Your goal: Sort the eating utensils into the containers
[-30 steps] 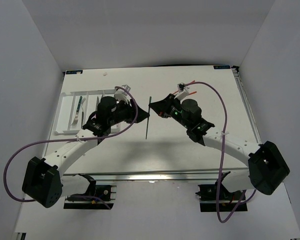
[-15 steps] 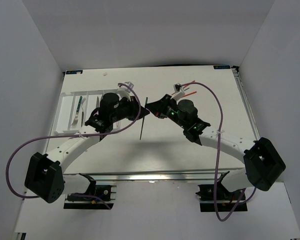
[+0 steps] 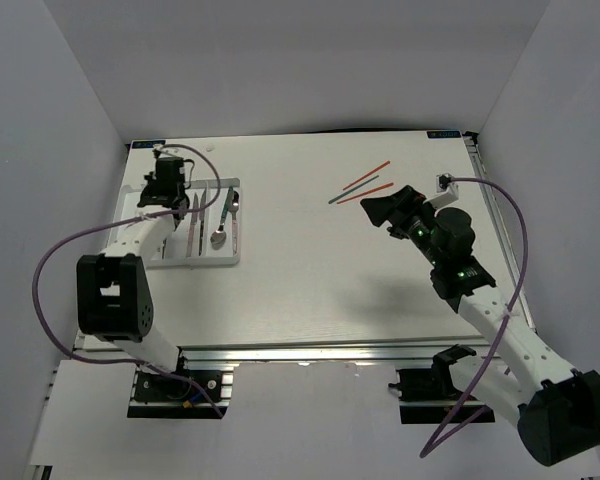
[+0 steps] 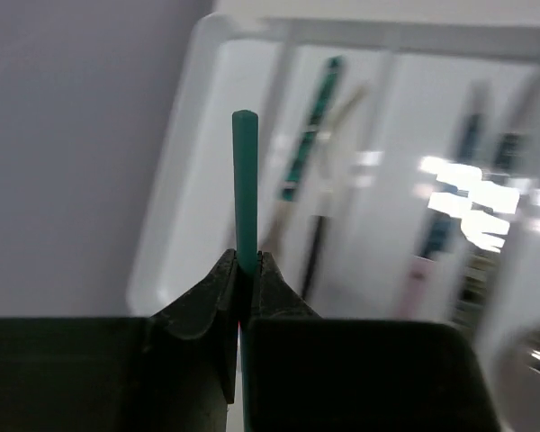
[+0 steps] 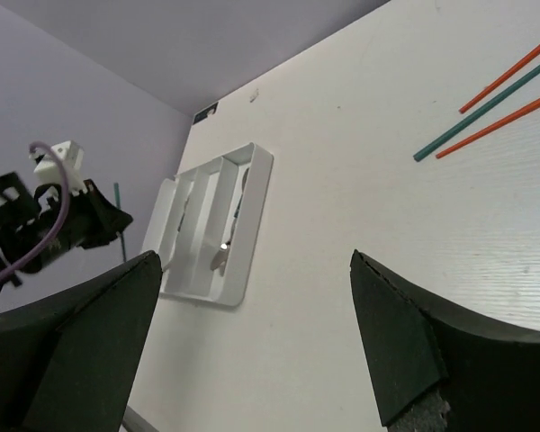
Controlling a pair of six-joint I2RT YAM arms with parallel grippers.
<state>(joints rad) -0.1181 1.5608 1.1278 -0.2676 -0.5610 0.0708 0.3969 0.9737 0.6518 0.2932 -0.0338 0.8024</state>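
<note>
Several pieces already lie in the slots of the flat white plastic tray (image 5: 259, 211), among them a metal spoon (image 3: 220, 232) and pink- and teal-handled cutlery. The left gripper (image 4: 243, 270) is clenched on a thin teal-green chopstick (image 4: 245, 180), held over the tray's left end and not yet set down. Three loose chopsticks (image 5: 486, 109), two red and one teal-green, wait on the white table (image 3: 310, 280) near the right gripper (image 5: 256, 351), whose jaws gape with nothing between them. The left arm hides the tray's leftmost slots from above, and the wrist view is too blurred to tell which slot lies under the stick
</note>
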